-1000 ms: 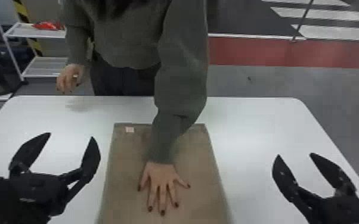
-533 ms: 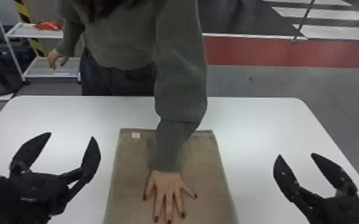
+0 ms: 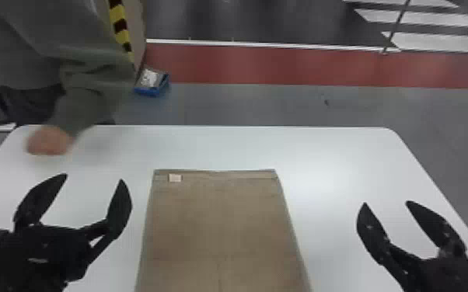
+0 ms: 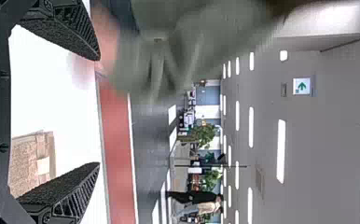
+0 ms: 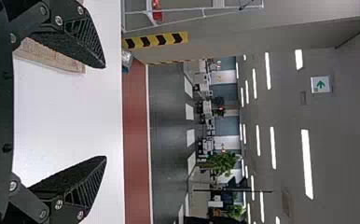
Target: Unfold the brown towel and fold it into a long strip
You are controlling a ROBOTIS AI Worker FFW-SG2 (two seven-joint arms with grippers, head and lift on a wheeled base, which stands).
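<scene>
Brown towel (image 3: 221,233) is spread on the white counter (image 3: 342,155) in the head view, flanked by the left pincer (image 3: 94,177) and right pincer (image 3: 386,202), both open. In the left wrist view, its pale label (image 4: 43,165) is seen. Yellow-and-black striping (image 5: 178,38) is shown beyond the counter in the right wrist view.

Black ribbed fingers (image 5: 81,181) — silvery screws (image 5: 58,204)

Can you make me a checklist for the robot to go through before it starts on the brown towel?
1. Left gripper open and empty: ok.
2. Right gripper open and empty: ok.
3. Brown towel lying flat on the table: ok.
4. Towel between the two grippers: ok.
5. Towel's near end straight: cannot tell, it runs past the head view's bottom edge.
</scene>
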